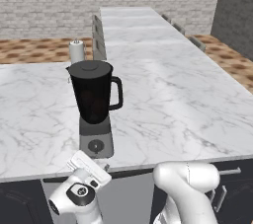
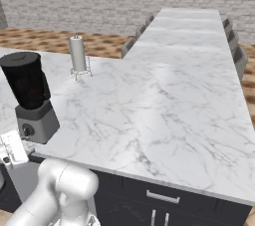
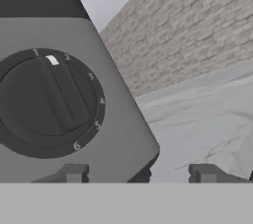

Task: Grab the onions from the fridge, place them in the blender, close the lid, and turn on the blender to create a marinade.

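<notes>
The blender [image 1: 94, 94] stands near the front edge of the marble counter, a dark jar on a grey base [image 1: 97, 134]. The black lid [image 1: 90, 66] sits on the jar's rim. My gripper [image 1: 98, 162] hovers just in front of the base, level with the round dial [image 1: 96, 145]. In the hand view the dial [image 3: 47, 102] looms at the left, its white mark between 1 and 2. The gripper [image 3: 140, 173] is open, its fingertips [image 3: 74, 172] wide apart, with the base's right corner between them. In the right base view the gripper [image 2: 19, 146] is beside the blender [image 2: 27, 90]. Onions and fridge are out of view.
A small white cylinder on a stand [image 1: 76, 50] stands behind the blender, also visible from the right as the cylinder [image 2: 78, 55]. The marble counter [image 2: 164, 100] stretches far to the right and back. Dark cabinets with handles [image 2: 162, 197] run below its front edge. Chairs line the far side.
</notes>
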You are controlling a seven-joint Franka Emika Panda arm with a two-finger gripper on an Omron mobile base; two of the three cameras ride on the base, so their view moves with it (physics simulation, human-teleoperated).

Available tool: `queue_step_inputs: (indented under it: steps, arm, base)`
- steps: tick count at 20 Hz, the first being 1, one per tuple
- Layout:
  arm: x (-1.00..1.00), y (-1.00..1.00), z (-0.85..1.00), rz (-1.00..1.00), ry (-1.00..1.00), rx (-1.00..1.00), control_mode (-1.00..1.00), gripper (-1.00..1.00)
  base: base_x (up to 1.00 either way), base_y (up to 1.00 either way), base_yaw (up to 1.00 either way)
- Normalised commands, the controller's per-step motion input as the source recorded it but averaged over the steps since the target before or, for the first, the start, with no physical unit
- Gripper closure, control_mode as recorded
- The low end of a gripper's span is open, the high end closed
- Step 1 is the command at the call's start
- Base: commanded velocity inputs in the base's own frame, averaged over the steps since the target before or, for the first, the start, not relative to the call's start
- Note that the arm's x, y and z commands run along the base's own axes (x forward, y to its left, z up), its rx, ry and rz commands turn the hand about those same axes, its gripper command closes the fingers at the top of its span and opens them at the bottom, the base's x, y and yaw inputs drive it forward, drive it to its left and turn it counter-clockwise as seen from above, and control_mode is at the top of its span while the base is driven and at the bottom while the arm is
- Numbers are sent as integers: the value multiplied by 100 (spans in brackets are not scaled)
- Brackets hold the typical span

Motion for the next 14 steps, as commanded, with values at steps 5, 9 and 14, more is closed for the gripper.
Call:
queue_step_inputs:
  steps: [5, 9, 14]
  arm:
    - [-69, 1, 6, 0, -5, 0, -100, -100]
    - [-86, 9, 67, 0, -8, 0, -100, -100]
    - [-31, 1, 100, 0, -4, 0, -100, -100]
  base:
    - [0, 0, 0]
    - [0, 0, 0]
    - [0, 0, 0]
